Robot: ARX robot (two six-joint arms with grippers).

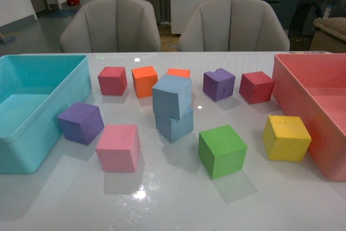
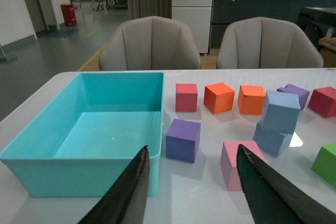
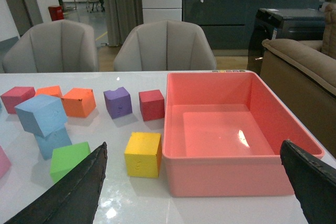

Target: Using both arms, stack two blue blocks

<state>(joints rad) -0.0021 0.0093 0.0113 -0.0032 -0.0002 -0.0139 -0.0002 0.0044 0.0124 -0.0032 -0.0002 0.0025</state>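
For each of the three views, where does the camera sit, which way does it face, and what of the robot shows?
Front view: on the robot's body, facing across the table toward two chairs; no arm shows.
Left wrist view: on the left arm, over the turquoise bin; open left gripper frames it.
Right wrist view: on the right arm, over the pink bin; open right gripper fingers at the edges.
All three share the stacked blue blocks.

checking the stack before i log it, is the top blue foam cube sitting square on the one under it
No, the upper light blue foam cube is twisted and tilted on the lower light blue foam cube, overhanging its edges.
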